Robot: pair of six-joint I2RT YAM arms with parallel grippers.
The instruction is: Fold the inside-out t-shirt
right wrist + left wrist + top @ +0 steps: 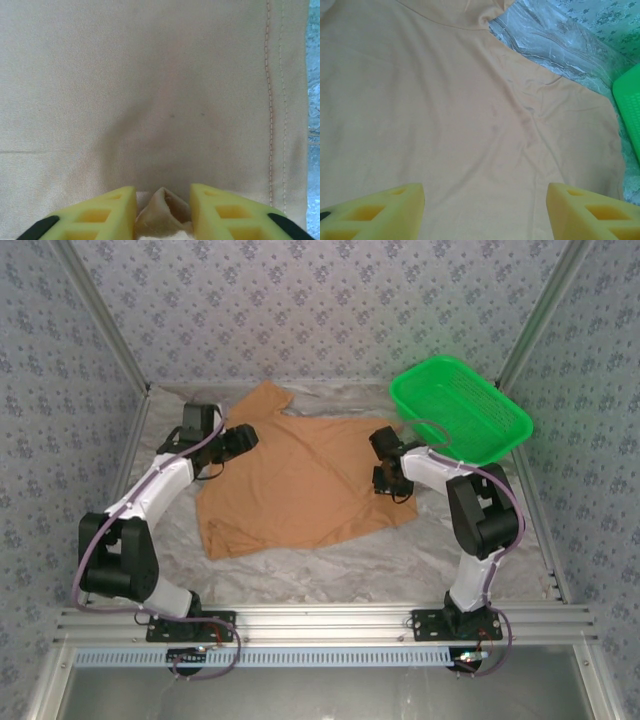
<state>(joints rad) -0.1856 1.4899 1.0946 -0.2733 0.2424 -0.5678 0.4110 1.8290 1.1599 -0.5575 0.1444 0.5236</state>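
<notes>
Fabric covers the middle of the table (400,560): the inside-out t-shirt (290,485) lies spread out on the crinkled grey sheet, mostly flat with a few soft wrinkles, and one sleeve points toward the far edge. A green mesh basket (460,405) sits at the far right corner, apart from the cloth.

Left gripper (243,438) hangs over the shirt's left side, toward the table's far left. In the left wrist view its yellow foam fingers (380,210) stand wide apart, with plain orange-tan cloth beneath them and nothing between them.

Right gripper (385,478) is at the shirt's right edge, just short of the basket. In the right wrist view its fingers (110,210) stand narrow, and a small raised fold of the t-shirt (160,100) is pinched up between them, touching both pads. A stitched hem runs along the cloth just right of that pinch, with a strip of the grey sheet beyond it
</notes>
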